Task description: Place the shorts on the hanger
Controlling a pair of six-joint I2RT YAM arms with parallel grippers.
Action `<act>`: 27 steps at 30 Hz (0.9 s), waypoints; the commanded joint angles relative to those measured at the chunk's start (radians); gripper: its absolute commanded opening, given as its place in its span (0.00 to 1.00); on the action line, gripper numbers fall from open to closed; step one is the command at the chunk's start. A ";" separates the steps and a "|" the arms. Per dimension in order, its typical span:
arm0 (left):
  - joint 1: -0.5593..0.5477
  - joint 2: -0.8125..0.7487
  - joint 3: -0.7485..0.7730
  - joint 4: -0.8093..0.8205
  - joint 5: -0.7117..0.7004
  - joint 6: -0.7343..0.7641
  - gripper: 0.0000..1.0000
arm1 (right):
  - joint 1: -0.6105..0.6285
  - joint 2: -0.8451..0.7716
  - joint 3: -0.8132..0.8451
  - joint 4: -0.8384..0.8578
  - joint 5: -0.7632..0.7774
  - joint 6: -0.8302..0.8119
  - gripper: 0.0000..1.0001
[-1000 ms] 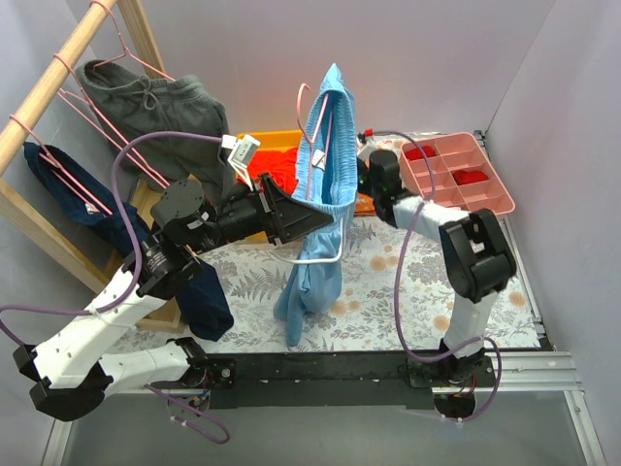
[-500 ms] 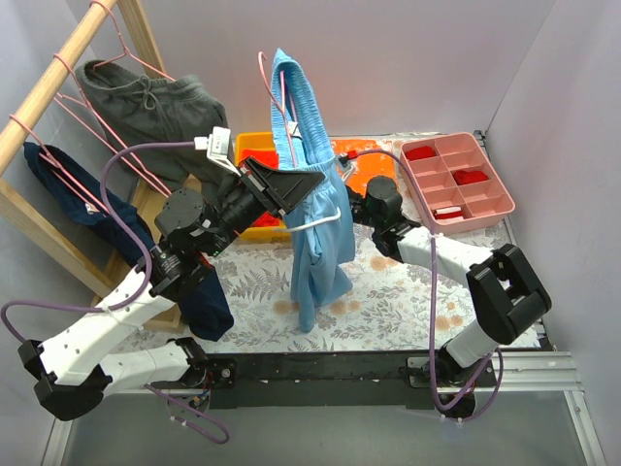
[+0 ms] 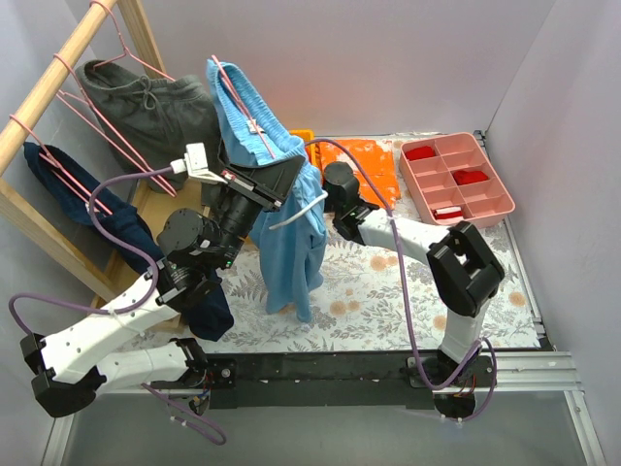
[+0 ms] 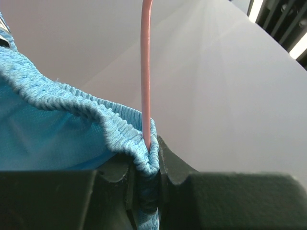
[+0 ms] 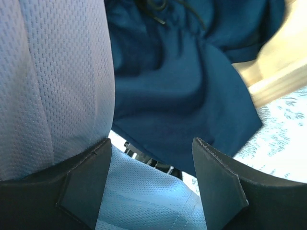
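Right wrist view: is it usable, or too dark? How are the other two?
Right wrist: fingers are dark silhouettes, shorts mesh sharp, tabletop washed out at the right. Left wrist: waistband and hanger crisp, left gripper underexposed. Top: even light, sharp.

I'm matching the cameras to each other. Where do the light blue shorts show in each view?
Top external: the shorts hang left of centre.
Left wrist: their waistband fills the lower left.
Right wrist: pale mesh down the left side.
Shared landmark: the navy garment, in top external and right wrist.
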 commanded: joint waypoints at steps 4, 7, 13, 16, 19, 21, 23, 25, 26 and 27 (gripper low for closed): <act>-0.004 -0.040 -0.021 0.166 -0.233 0.059 0.00 | 0.053 0.122 0.183 0.058 -0.093 0.054 0.75; -0.004 -0.028 -0.020 0.190 -0.296 0.074 0.00 | 0.056 0.168 0.220 0.075 -0.104 0.079 0.75; -0.004 -0.002 0.002 0.207 -0.423 0.122 0.00 | 0.057 0.246 0.309 0.078 -0.117 0.088 0.75; -0.003 0.018 0.023 0.235 -0.478 0.169 0.00 | 0.057 0.286 0.356 0.078 -0.127 0.097 0.75; 0.011 0.060 0.070 0.214 -0.502 0.218 0.00 | 0.057 0.326 0.398 0.083 -0.134 0.106 0.75; 0.032 0.077 0.098 0.183 -0.476 0.199 0.00 | 0.057 0.363 0.435 0.094 -0.142 0.123 0.75; 0.094 0.086 0.135 0.134 -0.450 0.162 0.00 | 0.057 0.384 0.456 0.104 -0.148 0.142 0.75; 0.198 0.103 0.162 0.013 -0.358 0.053 0.00 | 0.057 0.412 0.482 0.113 -0.150 0.151 0.75; 0.224 0.109 0.170 -0.013 -0.327 0.021 0.00 | 0.057 0.421 0.491 0.112 -0.150 0.152 0.75; 0.250 0.113 0.173 -0.023 -0.305 0.010 0.00 | 0.057 0.429 0.502 0.112 -0.153 0.157 0.75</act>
